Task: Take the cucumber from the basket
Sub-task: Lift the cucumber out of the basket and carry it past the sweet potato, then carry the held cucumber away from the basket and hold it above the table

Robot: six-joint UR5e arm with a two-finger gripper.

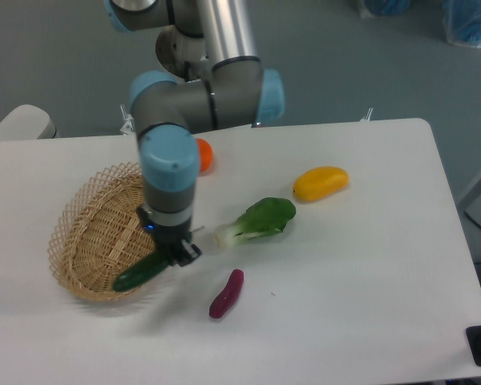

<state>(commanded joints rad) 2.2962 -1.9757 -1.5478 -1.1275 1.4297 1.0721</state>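
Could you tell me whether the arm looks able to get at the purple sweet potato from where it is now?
Probably not yet: the tool appears shut on the cucumber, so its jaws are occupied. Otherwise the sweet potato lies in the open on the table, close by, with nothing over it.

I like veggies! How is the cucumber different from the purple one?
The cucumber is dark green; the purple sweet potato is purple. The cucumber looks longer than the sweet potato. The cucumber is held by the gripper over the basket's near rim; the sweet potato lies alone on the table. Both are slim and slanted alike.
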